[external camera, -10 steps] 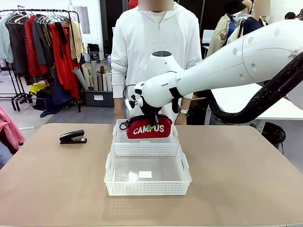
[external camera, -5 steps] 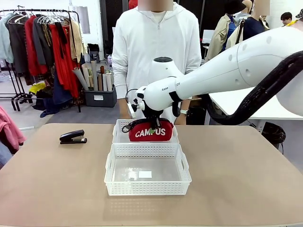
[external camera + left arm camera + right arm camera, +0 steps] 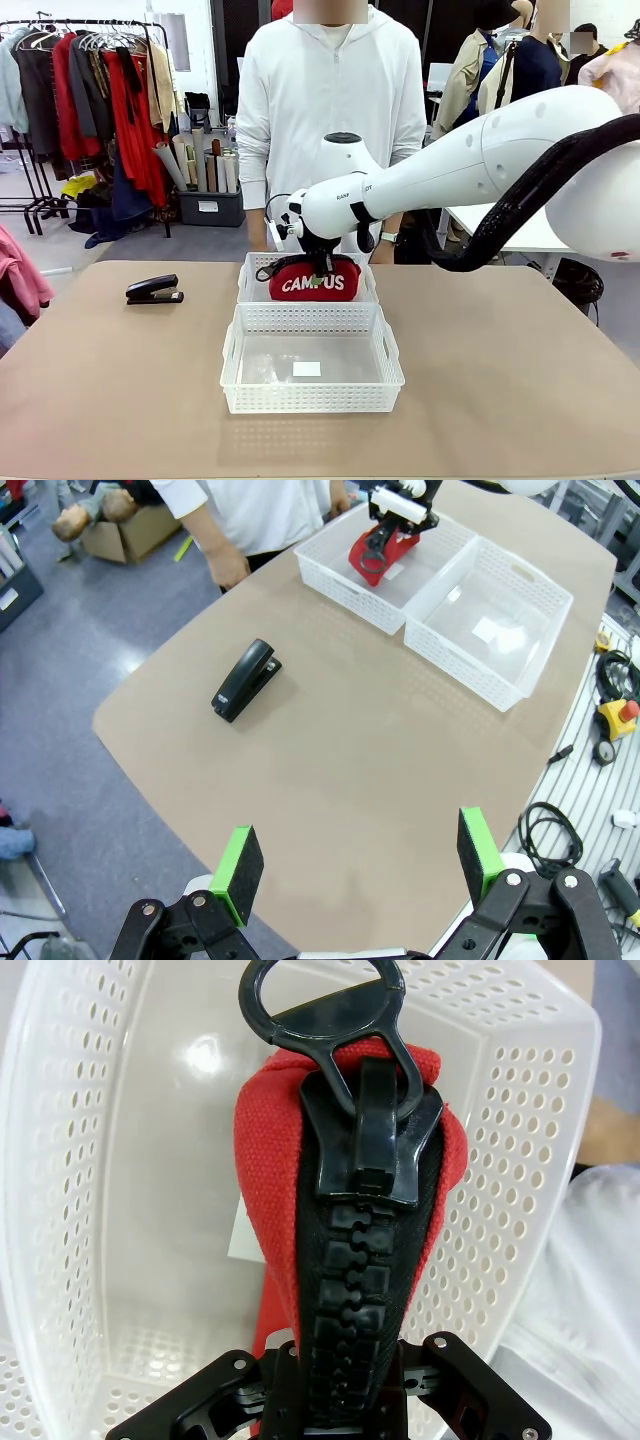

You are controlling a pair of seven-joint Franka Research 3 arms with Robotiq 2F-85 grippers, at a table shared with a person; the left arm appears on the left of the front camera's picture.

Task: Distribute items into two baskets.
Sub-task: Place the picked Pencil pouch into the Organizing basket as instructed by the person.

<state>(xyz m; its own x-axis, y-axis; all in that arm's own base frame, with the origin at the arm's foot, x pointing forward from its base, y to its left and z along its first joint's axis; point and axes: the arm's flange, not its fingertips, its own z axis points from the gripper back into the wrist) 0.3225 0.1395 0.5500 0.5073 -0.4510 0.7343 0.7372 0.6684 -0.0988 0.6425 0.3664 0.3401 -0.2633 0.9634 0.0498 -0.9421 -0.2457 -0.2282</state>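
Well left of the far basket, the stapler lies alone on the counter, with bare surface all round it. The left wrist view looks down from above the counter's edge, and there your left pincer stands wide apart, holding nothing. Inside the far basket's walls is the pouch, clamped at its top by your right pincer. The right wrist view adds the black zip rising from that grip, with room to either side wall. The near basket butts against the far basket's front.
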